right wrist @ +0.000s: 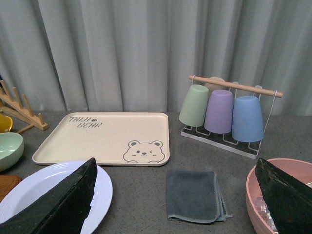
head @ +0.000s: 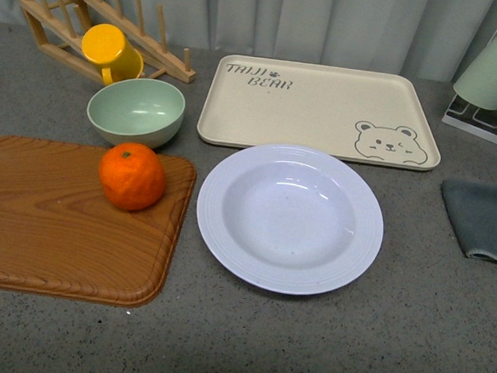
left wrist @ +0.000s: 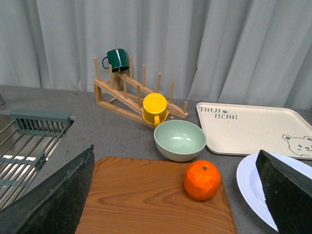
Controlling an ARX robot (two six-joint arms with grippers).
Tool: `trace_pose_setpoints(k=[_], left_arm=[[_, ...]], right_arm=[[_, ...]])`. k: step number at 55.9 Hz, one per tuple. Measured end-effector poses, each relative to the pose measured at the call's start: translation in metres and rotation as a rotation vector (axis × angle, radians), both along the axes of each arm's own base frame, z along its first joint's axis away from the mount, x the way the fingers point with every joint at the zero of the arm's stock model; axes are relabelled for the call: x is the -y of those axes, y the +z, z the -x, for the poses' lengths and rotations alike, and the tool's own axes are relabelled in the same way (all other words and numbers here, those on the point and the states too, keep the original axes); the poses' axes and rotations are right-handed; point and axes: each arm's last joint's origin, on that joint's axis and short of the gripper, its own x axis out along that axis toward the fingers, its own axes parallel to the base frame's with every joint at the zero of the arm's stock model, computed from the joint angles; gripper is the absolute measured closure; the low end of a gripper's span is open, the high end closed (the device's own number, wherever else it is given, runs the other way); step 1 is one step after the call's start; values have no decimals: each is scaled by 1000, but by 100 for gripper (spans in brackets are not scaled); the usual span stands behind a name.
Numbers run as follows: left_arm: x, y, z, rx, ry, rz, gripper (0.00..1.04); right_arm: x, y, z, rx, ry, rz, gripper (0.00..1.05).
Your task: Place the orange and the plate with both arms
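Note:
The orange sits on the far right corner of a wooden board. The pale plate lies flat on the grey counter just right of the board, empty. Neither gripper shows in the front view. In the left wrist view my left gripper is open and empty, above and back from the orange, with the plate's edge by one finger. In the right wrist view my right gripper is open and empty, the plate partly hidden behind one finger.
A mint-green bowl and a yellow mug on a wooden rack stand behind the board. A cream bear tray lies behind the plate. A grey cloth, hanging cups and a pink bowl are at right.

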Motion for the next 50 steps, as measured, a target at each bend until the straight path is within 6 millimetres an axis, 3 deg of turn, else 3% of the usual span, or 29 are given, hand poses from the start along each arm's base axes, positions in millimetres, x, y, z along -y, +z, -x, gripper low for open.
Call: trace_pose_setpoints(k=[50], left_arm=[[0,0,0,0,0,0,6]], right_arm=[[0,0,0,0,0,0,9]])
